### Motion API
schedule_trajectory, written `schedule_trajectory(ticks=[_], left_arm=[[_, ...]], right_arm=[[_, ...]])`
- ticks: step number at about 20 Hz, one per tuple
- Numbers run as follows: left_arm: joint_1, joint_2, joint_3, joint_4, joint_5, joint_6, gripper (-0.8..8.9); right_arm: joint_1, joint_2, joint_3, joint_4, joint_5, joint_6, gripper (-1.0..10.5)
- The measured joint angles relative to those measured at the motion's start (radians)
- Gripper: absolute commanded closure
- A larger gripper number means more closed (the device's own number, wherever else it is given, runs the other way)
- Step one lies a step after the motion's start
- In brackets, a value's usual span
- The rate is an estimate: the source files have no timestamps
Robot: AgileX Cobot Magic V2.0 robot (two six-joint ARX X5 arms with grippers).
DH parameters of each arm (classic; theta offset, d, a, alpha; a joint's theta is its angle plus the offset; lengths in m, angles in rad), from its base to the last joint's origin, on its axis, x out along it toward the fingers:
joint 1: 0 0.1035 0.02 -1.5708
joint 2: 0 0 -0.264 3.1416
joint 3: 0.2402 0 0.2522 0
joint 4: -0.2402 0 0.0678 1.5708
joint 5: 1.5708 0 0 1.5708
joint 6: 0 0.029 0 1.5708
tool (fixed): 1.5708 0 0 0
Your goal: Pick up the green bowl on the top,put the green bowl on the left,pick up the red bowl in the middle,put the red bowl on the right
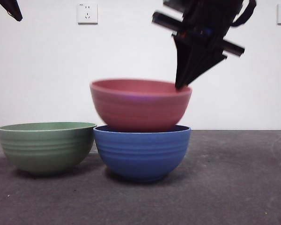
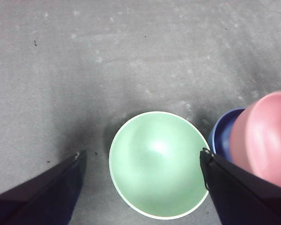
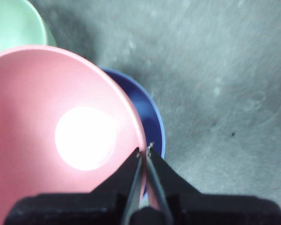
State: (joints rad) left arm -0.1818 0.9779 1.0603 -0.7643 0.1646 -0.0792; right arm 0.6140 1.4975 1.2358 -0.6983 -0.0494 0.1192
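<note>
Bowls are what I see on my screens, three of them, on a grey, rough tabletop. The round matte pinkish-red bowl with faint ridges is lifted almost out of a round matte blue bowl of the same size. Its mouth points up, but it is tilted a little: in the front view the rim is lower on the side where the right gripper is. A bowl is round, so I cannot give any long axis for it.

My right gripper comes down from above, dark and a bit blurred, and its tips are at the rim of the red bowl on the right side of the front view. In the right wrist view the two jaws are almost together, with the thin wall of the red bowl between them, one jaw inside the bowl and one outside. So I say they grip the rim of this bowl. Under it I see the edge of the blue bowl.

The round matte sage-green bowl stands upright on the tabletop, at the left of the blue bowl and just beside it; I cannot tell if they touch.

My left gripper hangs above the green bowl, jaws wide apart and holding nothing. In the front view, I think the black tip at the top left corner is this gripper.
</note>
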Motion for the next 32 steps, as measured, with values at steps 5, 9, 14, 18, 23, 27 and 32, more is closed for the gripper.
schedule_trajectory(ticks=[5, 9, 14, 18, 23, 27, 32], left_arm=[[0.0, 0.0, 0.0, 0.0, 0.0, 0.0, 4.08], [0.0, 0.0, 0.0, 0.0, 0.0, 0.0, 4.08], [0.0, 0.0, 0.0, 0.0, 0.0, 0.0, 4.08], [0.0, 0.0, 0.0, 0.0, 0.0, 0.0, 4.08], [0.0, 0.0, 0.0, 0.0, 0.0, 0.0, 4.08], [0.0, 0.0, 0.0, -0.001, 0.0, 0.0, 4.08], [0.0, 0.0, 0.0, -0.001, 0.0, 0.0, 4.08]], right_arm=[[-0.083, -0.187, 0.0, -0.158, 0.066, -0.009, 9.5], [-0.249, -0.295, -0.01, -0.324, 0.151, -0.039, 9.5], [-0.419, -0.303, -0.154, -0.22, 0.024, -0.064, 9.6], [-0.443, -0.192, -0.214, -0.076, -0.019, -0.064, 9.5], [-0.444, -0.011, -0.214, 0.031, -0.056, -0.064, 9.5], [-0.444, 0.023, -0.215, 0.037, -0.108, -0.064, 7.4], [-0.444, -0.075, -0.215, 0.058, -0.105, -0.063, 7.0]])
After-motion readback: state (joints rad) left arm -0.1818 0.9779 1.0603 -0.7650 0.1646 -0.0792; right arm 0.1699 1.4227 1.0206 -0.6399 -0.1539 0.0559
